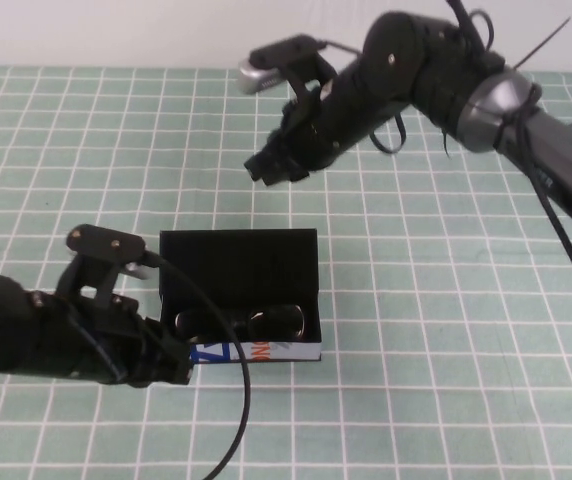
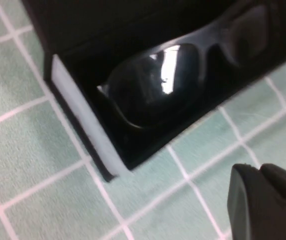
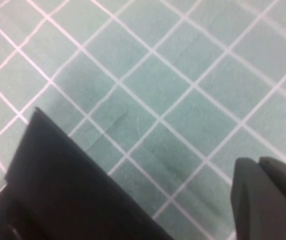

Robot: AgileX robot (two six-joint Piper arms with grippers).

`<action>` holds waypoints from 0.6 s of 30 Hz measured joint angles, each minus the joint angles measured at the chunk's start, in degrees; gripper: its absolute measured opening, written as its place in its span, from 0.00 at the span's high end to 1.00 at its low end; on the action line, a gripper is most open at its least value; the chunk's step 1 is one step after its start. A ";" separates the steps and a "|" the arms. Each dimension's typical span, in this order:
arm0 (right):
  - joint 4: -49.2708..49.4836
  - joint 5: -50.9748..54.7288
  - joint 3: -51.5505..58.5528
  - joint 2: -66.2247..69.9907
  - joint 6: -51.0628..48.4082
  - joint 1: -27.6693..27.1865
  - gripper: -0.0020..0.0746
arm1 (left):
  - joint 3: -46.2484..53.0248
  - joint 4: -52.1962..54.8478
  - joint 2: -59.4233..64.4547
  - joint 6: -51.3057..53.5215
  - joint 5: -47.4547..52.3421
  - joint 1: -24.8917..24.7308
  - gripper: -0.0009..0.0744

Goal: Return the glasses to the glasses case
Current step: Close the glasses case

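The glasses (image 1: 238, 322) lie inside the open glasses case (image 1: 241, 262). Left gripper (image 1: 171, 362) sits at the case's left; right gripper (image 1: 271, 168) hovers beyond it. Finger states: both closed.

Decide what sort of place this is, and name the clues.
Probably a robot test bench: a green grid mat against a plain wall, left hand beside the open glasses case holding the glasses, right hand above.

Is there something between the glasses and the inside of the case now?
No. The glasses already lie inside the open glasses case, lid upright behind them. The left pincer sits beside the case's left end; the right pincer hangs above the table behind the case. Nothing visible blocks the lid.
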 joint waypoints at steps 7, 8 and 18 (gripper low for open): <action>3.13 0.80 0.00 3.65 0.00 -1.56 0.99 | 0.00 -9.55 6.08 8.15 -0.83 -0.24 0.99; 3.37 1.02 0.00 4.14 0.00 -1.66 0.99 | 0.00 -10.35 6.63 8.93 -0.66 -0.24 0.99; 11.94 4.43 0.00 6.07 -10.83 -1.93 0.99 | 0.00 -19.56 9.28 17.57 -2.00 -0.24 0.99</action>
